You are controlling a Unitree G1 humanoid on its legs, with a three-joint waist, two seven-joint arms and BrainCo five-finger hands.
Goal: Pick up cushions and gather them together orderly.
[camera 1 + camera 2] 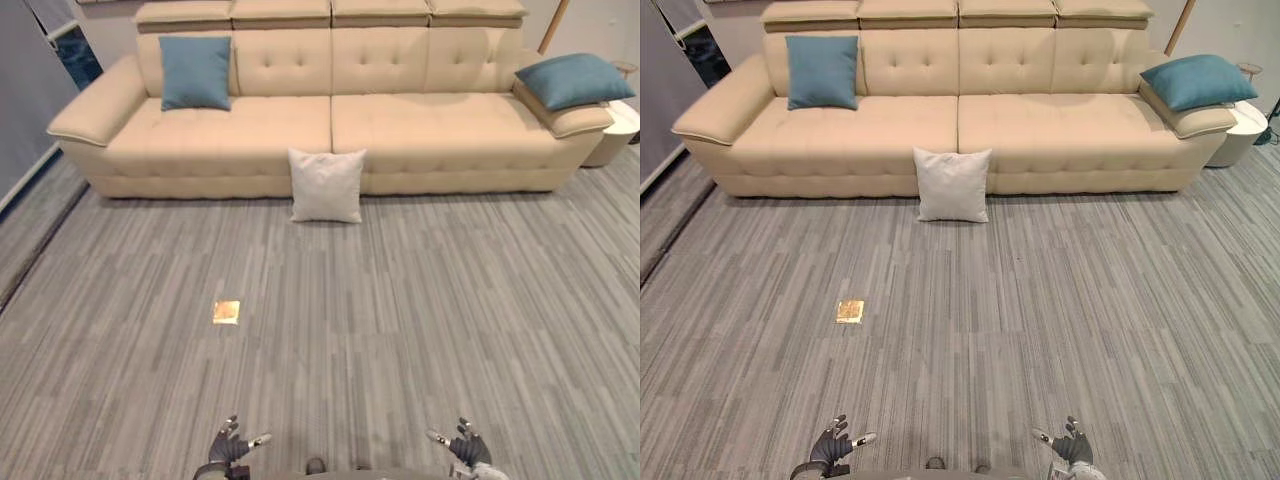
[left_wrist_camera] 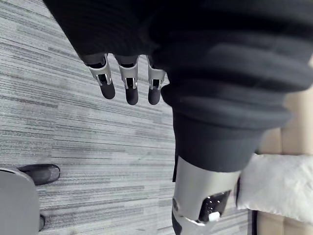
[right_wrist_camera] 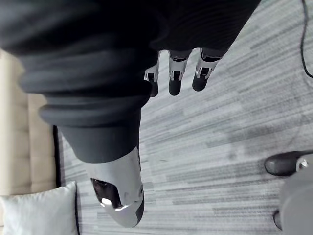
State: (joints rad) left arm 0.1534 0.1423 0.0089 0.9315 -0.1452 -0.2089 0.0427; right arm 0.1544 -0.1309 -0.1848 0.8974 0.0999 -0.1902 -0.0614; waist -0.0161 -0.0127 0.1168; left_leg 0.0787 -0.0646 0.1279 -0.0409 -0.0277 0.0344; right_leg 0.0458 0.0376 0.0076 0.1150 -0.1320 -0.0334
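Cushions not yet gathered; white cushion (image 1: 326,186), left blue cushion (image 1: 196,72) and right blue cushion (image 1: 573,80) lie well ahead of left robot hand (image 1: 230,447) and right robot hand (image 1: 463,446); both released, empty.

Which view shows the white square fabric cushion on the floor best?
Left eye view: the white square fabric cushion stands whole, leaning against the beige sofa. Right eye view matches. Each wrist view cuts it off.

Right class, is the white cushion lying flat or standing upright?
Upright: the white cushion stands on its edge on the floor, leaning against the sofa front.
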